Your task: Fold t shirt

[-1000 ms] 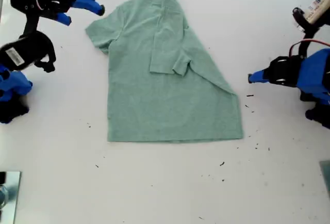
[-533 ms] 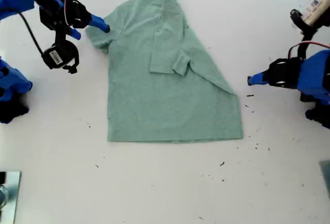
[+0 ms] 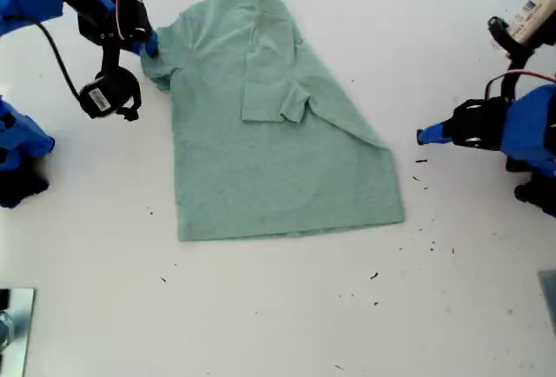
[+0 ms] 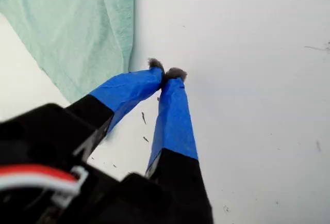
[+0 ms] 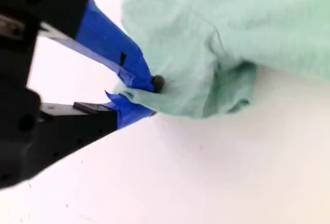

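The t shirt (image 3: 278,125) lies flat mid-table, one sleeve already folded in, so the fold in hand looks like the other sleeve, which next calls for lifting it across the chest. My second gripper (image 5: 138,96), reaching in from the exterior view's left, is clamped on that sleeve's edge; my first gripper (image 4: 167,74) hovers off the cloth, jaws together on nothing

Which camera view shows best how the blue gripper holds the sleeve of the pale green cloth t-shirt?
The second wrist view: my second gripper pinches the pale green t-shirt sleeve edge, seen close. The exterior view shows the gripper small at the sleeve. The first wrist view shows only another part of the shirt.
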